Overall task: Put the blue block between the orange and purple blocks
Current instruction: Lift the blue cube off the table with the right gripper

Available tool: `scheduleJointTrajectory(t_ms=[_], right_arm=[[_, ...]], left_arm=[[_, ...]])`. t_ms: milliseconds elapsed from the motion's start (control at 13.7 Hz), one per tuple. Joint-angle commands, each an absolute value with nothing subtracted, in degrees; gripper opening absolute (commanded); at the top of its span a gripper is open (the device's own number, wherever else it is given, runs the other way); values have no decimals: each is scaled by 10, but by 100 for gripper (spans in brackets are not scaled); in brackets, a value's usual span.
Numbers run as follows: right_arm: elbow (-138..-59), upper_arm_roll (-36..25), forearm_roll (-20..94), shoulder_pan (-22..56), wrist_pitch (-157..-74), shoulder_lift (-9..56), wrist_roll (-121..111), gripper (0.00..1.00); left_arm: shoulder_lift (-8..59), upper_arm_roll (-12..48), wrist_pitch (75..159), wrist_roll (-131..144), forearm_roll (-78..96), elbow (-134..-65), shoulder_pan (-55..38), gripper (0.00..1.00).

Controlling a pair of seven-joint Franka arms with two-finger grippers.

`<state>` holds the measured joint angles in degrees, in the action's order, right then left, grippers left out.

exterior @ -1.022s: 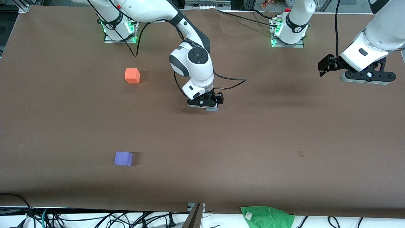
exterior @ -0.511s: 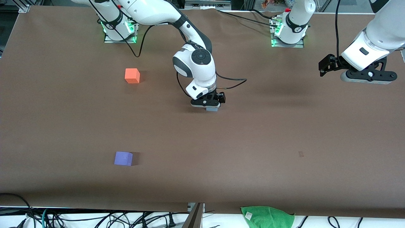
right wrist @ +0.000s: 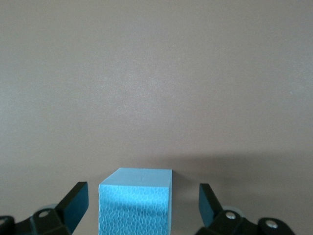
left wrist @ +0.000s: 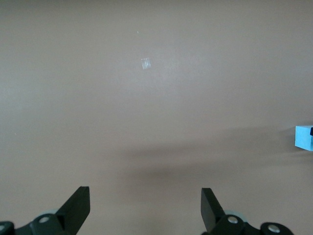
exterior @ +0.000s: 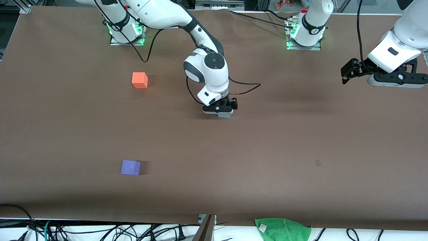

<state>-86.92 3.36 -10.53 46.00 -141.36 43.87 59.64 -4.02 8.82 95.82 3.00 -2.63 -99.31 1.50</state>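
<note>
1. Near the table's middle, the small light sky-blue matte cube [exterior: 224, 115] is seen resting flat on the brown table [exterior: 267, 140], mostly hidden under the right gripper [exterior: 219, 113] in the front view.
2. Being a cube, it has no long axis; in the right wrist view one flat face [right wrist: 136, 208] is turned toward the camera and its edges run roughly square to the finger line.
3. The right gripper is coming down above the cube with its jaws spread wide; a gap is visible between each finger [right wrist: 73, 205] and the block, so nothing is grasped.
4. The bright orange matte cube [exterior: 139, 80] is set toward the right arm's end, farther from the front camera; the violet-purple matte cube [exterior: 130, 167] lies nearer to that camera, well apart from it.
5. The left gripper [exterior: 393, 80] is held waiting in the air over the left arm's end of the table, its jaws spread and empty [left wrist: 145, 208].
6. A green cloth [exterior: 282, 228] is noted at the table's near edge.
</note>
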Motion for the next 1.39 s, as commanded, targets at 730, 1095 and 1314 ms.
scheduleJointTrajectory(t_ms=[730,1095,1314], right_arm=[[-853,27,-120,468,-1432,463,606,98],[-853,27,-121,468,-1433,468,605,40],[-853,27,-120,465,-1432,464,604,37]], left_arm=[[-39,93,941,27,-29,-984,57,100],[-40,89,933,20,-21,-985,59,100],[-40,87,932,20,-20,-985,66,100]])
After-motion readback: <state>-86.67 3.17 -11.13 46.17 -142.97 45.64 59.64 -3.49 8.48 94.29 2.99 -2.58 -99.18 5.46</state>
